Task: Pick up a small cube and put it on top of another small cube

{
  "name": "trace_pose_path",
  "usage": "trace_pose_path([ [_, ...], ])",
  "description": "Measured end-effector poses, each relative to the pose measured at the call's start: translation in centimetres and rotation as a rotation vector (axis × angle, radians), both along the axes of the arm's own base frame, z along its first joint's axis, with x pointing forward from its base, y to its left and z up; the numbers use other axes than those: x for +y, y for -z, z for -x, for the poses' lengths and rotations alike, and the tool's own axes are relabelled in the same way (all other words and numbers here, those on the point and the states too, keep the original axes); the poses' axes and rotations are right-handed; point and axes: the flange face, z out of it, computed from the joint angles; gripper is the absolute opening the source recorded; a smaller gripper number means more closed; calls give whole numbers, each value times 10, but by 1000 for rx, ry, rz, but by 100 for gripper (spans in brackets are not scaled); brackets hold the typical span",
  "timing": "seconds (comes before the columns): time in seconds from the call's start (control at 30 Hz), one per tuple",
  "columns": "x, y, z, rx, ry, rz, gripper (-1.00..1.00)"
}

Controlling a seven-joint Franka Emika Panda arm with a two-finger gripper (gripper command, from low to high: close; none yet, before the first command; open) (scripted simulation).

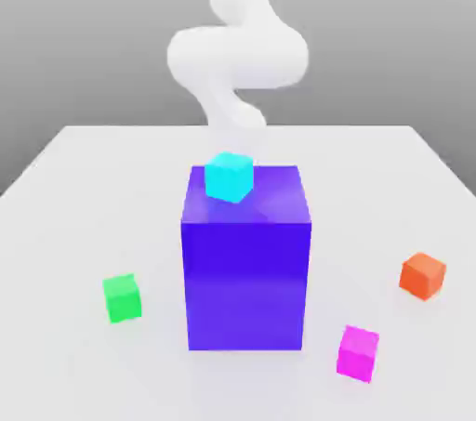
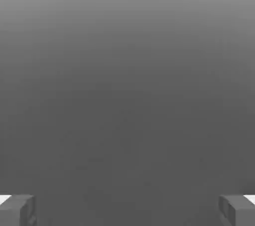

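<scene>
On the exterior view's left, a green cube [image 1: 122, 298] sits on the white table [image 1: 74, 196], apart from everything else and a little farther back than the near left corner of the big block. In the middle stands the big blue-violet block [image 1: 245, 270], upright and far taller than any of the cubes. A cyan cube [image 1: 229, 177] rests on its top face, toward the left side of that face and turned slightly, so that one corner points forward. Behind the block the white arm [image 1: 237, 52] rises in a thick curve and bends down toward the table; its lower end drops out of sight behind the block and the cyan cube, so I cannot place the hand from this view.

Right of the block and nearest the front edge lies the small cube [image 1: 358, 352], magenta-pink, flat on the table and close to the block's near right corner without touching it. Further to the exterior view's right, and a little farther back, an orange cube [image 1: 424, 275] sits alone, well apart from the pink one.

In the hand view the gripper [image 2: 127, 210] shows its two grey fingertips [image 2: 17, 210] at opposite edges of the frame, spread wide with nothing between them; beyond them is what seems to be plain grey background.
</scene>
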Motion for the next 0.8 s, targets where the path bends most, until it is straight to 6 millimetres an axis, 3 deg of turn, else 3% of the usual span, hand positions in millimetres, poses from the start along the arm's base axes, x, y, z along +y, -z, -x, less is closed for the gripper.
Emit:
trace_pose_path([
  [0.17, 35, 96, -54, 143, -214, 69, 0],
  [0.37, 84, 216, -83, 299, -463, 163, 0],
  [0.53, 120, 318, -78, 422, -669, 253, 0],
  [0.67, 149, 396, -56, 516, -850, 339, 0],
  [0.8, 154, 466, -31, 606, -988, 419, 0],
])
